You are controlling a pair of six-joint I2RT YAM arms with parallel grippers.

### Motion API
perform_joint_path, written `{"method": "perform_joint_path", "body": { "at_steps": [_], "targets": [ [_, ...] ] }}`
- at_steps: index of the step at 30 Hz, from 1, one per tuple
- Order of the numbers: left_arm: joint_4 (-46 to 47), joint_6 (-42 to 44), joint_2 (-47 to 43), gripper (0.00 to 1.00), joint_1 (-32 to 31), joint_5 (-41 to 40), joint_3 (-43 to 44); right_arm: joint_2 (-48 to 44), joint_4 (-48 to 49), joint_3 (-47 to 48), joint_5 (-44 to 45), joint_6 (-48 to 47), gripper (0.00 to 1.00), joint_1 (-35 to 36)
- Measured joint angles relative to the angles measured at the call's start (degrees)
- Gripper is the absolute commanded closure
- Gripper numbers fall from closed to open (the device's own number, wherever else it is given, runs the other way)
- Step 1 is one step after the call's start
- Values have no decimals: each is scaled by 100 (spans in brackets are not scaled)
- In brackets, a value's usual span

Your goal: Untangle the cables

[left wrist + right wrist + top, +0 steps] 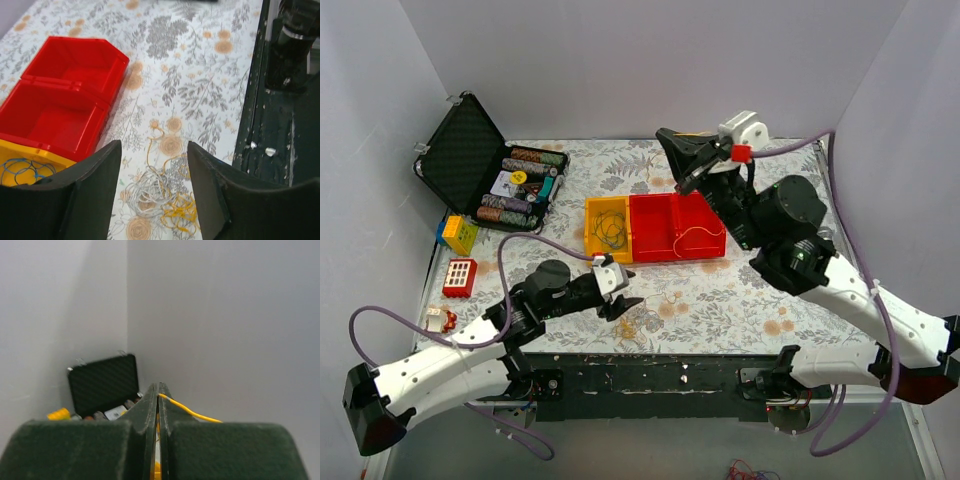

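Note:
A tangle of cables lies on the flowered tablecloth near the front edge: a white one (145, 192) and a yellow one (180, 210), with a tan strand (152, 137) trailing off. From above the tangle (630, 322) sits just right of my left gripper (617, 290). That left gripper (154, 146) hovers over the tangle with its jaws open and nothing between them. Blue and dark cables (610, 232) lie in the yellow bin (592, 212). My right gripper (665, 137) is raised above the red bins, shut (158, 386) on a yellow cable (190, 413).
Two joined red bins (675, 225) stand beside the yellow one. An open black case (470, 165) of poker chips is at the back left. Toy blocks (458, 233) and a red block (460, 277) lie by the left edge. The black base rail (280, 125) runs close to the tangle.

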Motion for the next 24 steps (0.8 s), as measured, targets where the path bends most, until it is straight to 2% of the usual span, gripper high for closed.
{"method": "perform_joint_path", "body": {
  "at_steps": [5,10,15,24],
  "targets": [
    [-195,146,-348,26,0,-144,229,26,-61,-831,-275,660,99,-1139],
    [-367,258,-525,14,0,-229,271,258,-61,-1266,-651,1287,99,-1882],
    [-492,424,-551,10,0,-358,273,616,149,-1644,-925,1674,99,-2284],
    [-518,636,-588,10,0,-448,293,1003,295,-2487,-1145,2236,99,-2918]
  ]
}}
